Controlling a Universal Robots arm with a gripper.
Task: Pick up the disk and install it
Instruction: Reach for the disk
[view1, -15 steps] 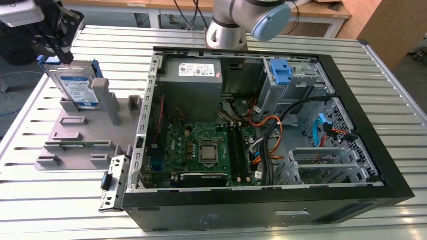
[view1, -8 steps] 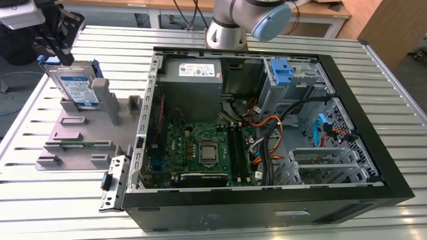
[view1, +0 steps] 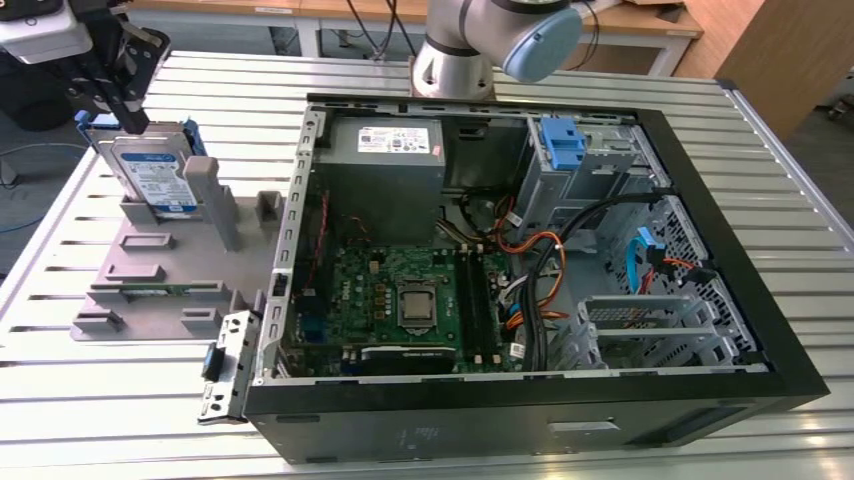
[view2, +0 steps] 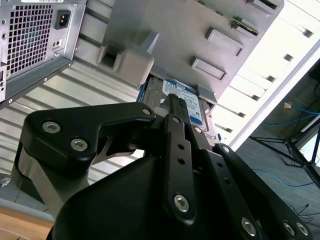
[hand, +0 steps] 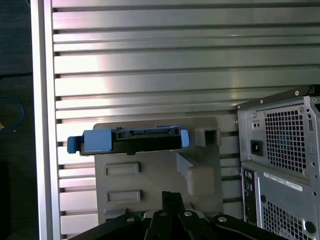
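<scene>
Disk (view1: 155, 178) stands on edge in grey holder (view1: 150, 268) on table (view1: 80, 425), at exterior view's left, beside open computer case (view1: 534, 408). Long axis near upright, label face toward exterior camera (top edge with blue bracket seen in first wrist view (hand: 131, 141)). Gripper (view1: 131, 118) at disk's top edge; closed, holding nothing.

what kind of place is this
Probably a robotics lab or workshop: an opened computer case lies on a slatted aluminium table, beside a grey fixture holding the disk, with workbenches behind.

A robotics lab: slatted aluminium bench (view1: 120, 410), opened computer case (view1: 747, 330), robot arm (view1: 467, 40).
</scene>
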